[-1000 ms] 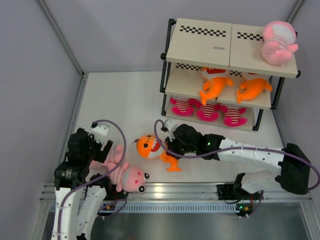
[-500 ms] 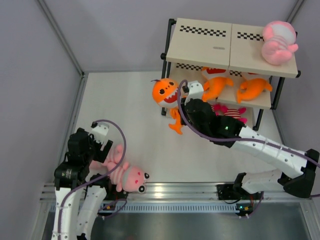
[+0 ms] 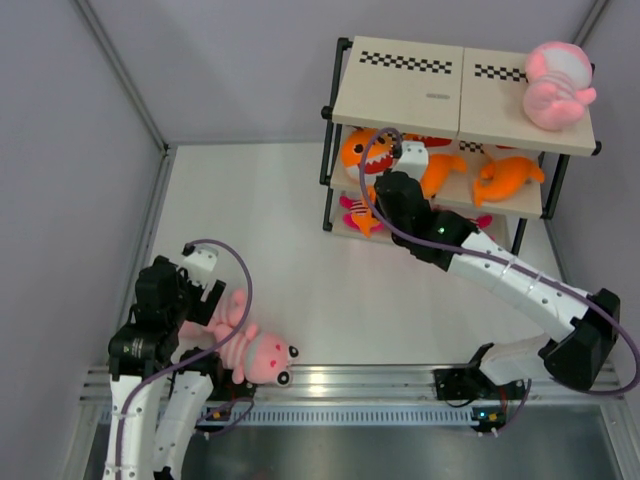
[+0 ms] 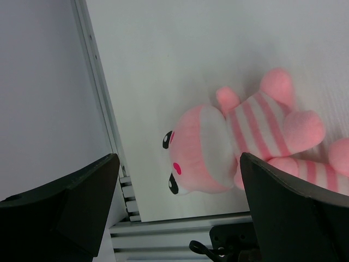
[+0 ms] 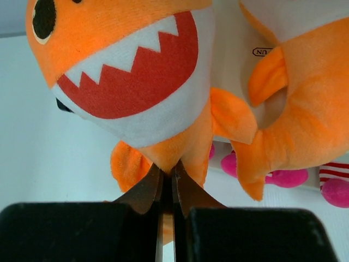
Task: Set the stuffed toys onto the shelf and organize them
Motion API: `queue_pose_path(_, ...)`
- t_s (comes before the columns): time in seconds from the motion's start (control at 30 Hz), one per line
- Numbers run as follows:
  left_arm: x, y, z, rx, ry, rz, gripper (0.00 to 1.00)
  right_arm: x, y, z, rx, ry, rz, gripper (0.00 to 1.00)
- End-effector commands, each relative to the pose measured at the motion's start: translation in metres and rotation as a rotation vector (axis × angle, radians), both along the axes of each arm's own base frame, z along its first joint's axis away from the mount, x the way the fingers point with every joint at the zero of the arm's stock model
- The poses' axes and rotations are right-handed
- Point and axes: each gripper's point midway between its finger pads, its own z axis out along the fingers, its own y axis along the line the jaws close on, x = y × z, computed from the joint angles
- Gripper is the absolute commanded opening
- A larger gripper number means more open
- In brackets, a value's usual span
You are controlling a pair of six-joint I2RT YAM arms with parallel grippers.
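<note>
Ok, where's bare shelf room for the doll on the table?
Top board is bare left of the pink doll at its right end. Middle board is crowded with orange sharks, bottom board with magenta toys.

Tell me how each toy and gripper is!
Held shark: at the shelf's middle tier, left end.
Right gripper: shut on the held shark.
Table doll: lying loose.
Left gripper: open, above the table doll.
Top doll: lying on the top tier.
Other sharks: lying on the middle tier.
Magenta creatures: on the bottom tier.
</note>
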Motion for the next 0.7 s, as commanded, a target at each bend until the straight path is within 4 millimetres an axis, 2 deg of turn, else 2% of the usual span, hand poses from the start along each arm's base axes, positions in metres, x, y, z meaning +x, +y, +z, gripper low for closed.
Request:
queue_pose_path(0.0,0.001,0.000,0.010,-0.004,-0.040,0.000,0.99,0.020,0.006,0.036,0.152,-0.101,-0.065,0.00)
queue_pose_path(0.1,0.001,0.000,0.009,-0.005,-0.041,-0.002,0.98,0.030,0.007,0.047,0.195,-0.148,-0.112,0.02)
queue_pose_path(0.2,0.001,0.001,0.008,0.002,-0.038,-0.001,0.99,0.039,0.007,0.055,0.235,-0.197,-0.160,0.10)
queue_pose_path(0.33,0.000,0.001,0.006,0.007,-0.033,0.000,0.99,0.051,0.009,0.055,0.267,-0.224,-0.203,0.19)
queue_pose_path(0.43,0.000,0.001,0.005,0.007,-0.033,0.000,0.99,0.061,0.012,0.059,0.278,-0.246,-0.224,0.20)
queue_pose_path(0.5,0.000,0.002,0.005,0.008,-0.035,-0.001,0.99,0.066,0.017,0.062,0.271,-0.257,-0.209,0.27)
queue_pose_path(0.53,0.000,0.002,0.004,0.008,-0.032,-0.001,0.99,0.069,0.019,0.061,0.254,-0.258,-0.207,0.35)
queue_pose_path(0.57,0.000,0.002,0.005,0.009,-0.035,0.000,0.99,0.070,0.021,0.069,0.260,-0.267,-0.205,0.40)
queue_pose_path(0.67,-0.001,0.002,0.004,0.011,-0.033,0.003,0.99,0.074,0.023,0.073,0.252,-0.273,-0.206,0.50)
